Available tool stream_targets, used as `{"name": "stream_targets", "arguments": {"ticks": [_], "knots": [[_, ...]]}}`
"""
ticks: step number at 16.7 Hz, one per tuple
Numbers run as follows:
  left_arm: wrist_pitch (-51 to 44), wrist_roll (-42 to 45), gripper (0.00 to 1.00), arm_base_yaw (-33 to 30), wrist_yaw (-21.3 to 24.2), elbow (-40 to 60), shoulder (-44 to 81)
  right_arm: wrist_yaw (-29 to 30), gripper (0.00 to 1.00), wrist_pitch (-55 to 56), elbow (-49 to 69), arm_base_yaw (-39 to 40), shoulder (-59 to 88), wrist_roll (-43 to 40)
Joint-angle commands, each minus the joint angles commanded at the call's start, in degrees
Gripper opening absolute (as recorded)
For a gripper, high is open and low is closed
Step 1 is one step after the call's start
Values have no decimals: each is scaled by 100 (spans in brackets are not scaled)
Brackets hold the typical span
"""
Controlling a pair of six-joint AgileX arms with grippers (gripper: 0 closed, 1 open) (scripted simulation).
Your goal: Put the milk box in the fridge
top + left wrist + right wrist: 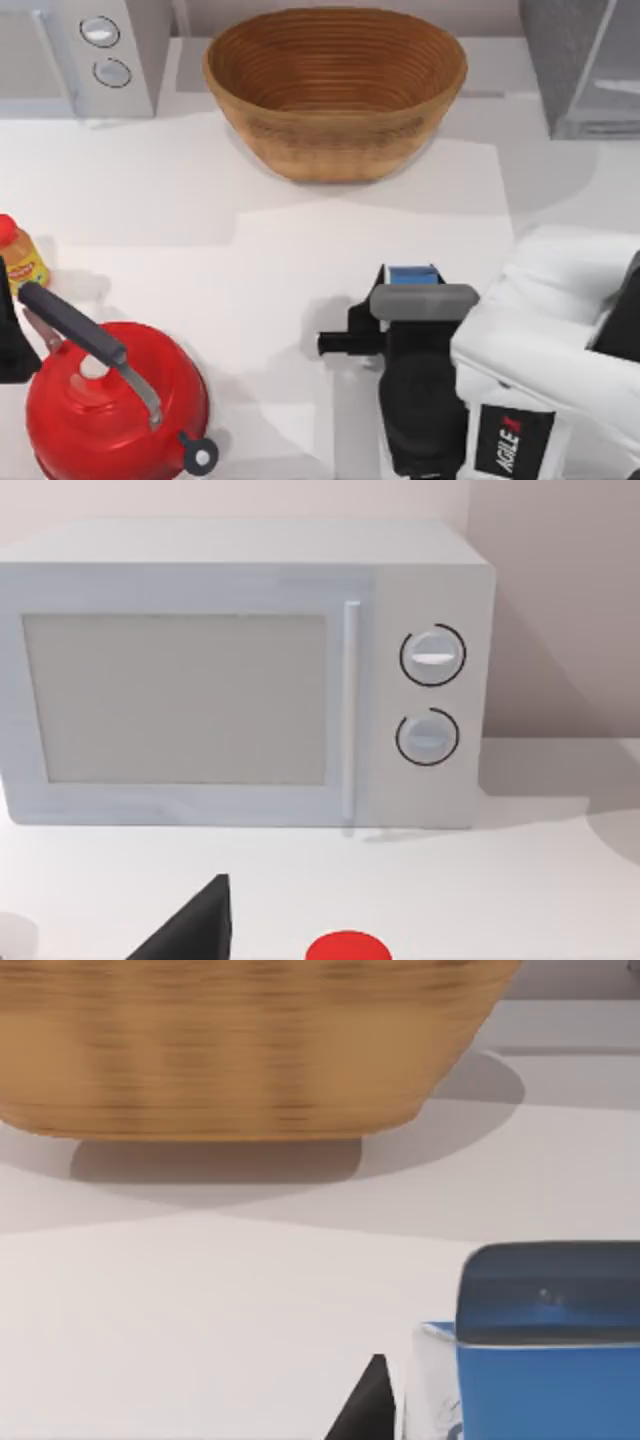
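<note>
The milk box [412, 274] stands on the white table right of centre, its blue top showing just beyond my right gripper [415, 300]. That gripper is shut on the milk box [550, 1360], and one dark fingertip [368, 1410] lies against the carton's side. The fridge [570, 60], dark grey and speckled with a pale front panel, stands at the back right corner. My left gripper [8, 340] is parked open at the table's left edge, holding nothing, with one of its fingers [195, 930] in view.
A large wicker basket [335, 90] sits at the back centre, between the carton and the back wall. A light-grey appliance with two knobs [110, 50] stands back left. A red kettle [110, 400] and an orange bottle [20, 255] are at the left.
</note>
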Motion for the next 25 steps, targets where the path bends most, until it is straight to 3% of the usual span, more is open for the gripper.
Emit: {"name": "stream_targets", "arguments": {"ticks": [7, 18, 25], "knots": [[0, 0, 100, 0, 0, 0, 0, -24, 0, -206, -21, 28, -169, -14], [0, 0, 100, 0, 0, 0, 0, -92, 0, -3507, 32, 58, -3405, 1], [0, 0, 100, 0, 0, 0, 0, -45, 0, -3843, 56, 41, -3742, 47]]}}
